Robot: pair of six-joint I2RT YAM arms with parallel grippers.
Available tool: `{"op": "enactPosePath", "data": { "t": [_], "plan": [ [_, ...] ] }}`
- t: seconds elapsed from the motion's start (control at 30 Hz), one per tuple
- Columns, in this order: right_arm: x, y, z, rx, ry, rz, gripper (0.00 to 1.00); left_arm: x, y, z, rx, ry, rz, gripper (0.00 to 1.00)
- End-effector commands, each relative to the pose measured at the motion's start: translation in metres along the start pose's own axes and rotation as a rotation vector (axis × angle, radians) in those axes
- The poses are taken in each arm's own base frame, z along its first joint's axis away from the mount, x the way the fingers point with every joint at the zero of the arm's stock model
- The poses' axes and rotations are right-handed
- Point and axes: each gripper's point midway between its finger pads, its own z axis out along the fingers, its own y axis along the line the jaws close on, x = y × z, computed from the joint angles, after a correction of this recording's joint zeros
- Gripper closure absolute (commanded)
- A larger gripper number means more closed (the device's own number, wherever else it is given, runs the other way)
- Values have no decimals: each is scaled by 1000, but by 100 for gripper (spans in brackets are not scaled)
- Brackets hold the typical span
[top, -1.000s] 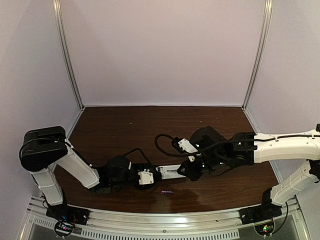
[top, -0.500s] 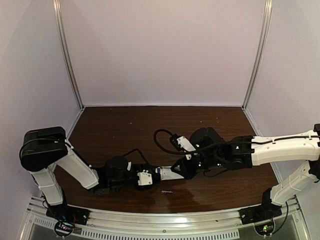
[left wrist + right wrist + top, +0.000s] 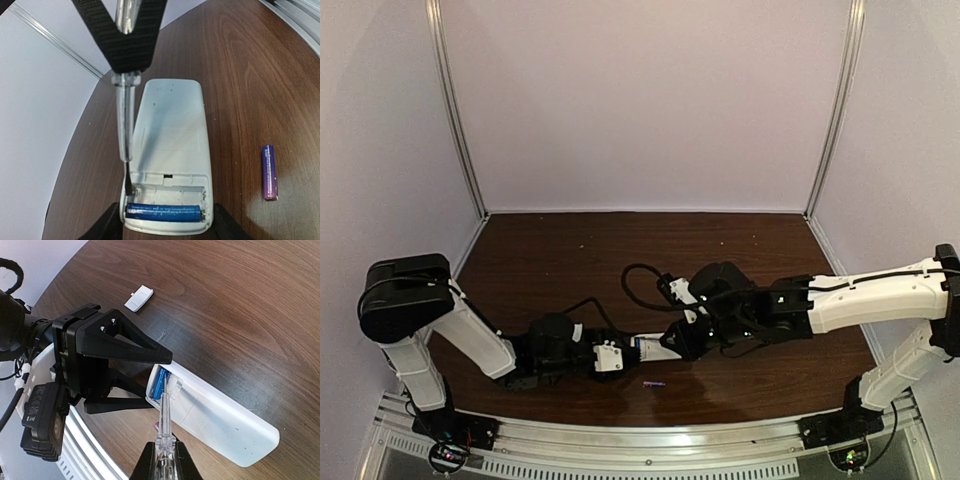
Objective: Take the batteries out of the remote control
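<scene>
We find the left hand low on the counter, part-closed across the battery end of the remote, which lies back-up. The right hand reaches in from the right, clamped tight on a tool whose tip is at the open compartment's edge. The blue battery sits inside. The purple battery lies beside the remote, the cover well apart.
</scene>
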Motion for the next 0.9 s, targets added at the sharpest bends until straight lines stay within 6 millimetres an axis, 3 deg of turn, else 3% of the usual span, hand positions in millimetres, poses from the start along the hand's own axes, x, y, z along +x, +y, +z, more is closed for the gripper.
{"op": "enactPosePath", "data": {
  "t": [0.0, 0.87],
  "plan": [
    [-9, -5, 3, 32, -32, 22, 100, -19, 15, -5, -49, -75, -2, 100],
    [-9, -7, 18, -16, -31, 7, 100, -19, 14, -5, -46, -78, -2, 100]
  ]
}}
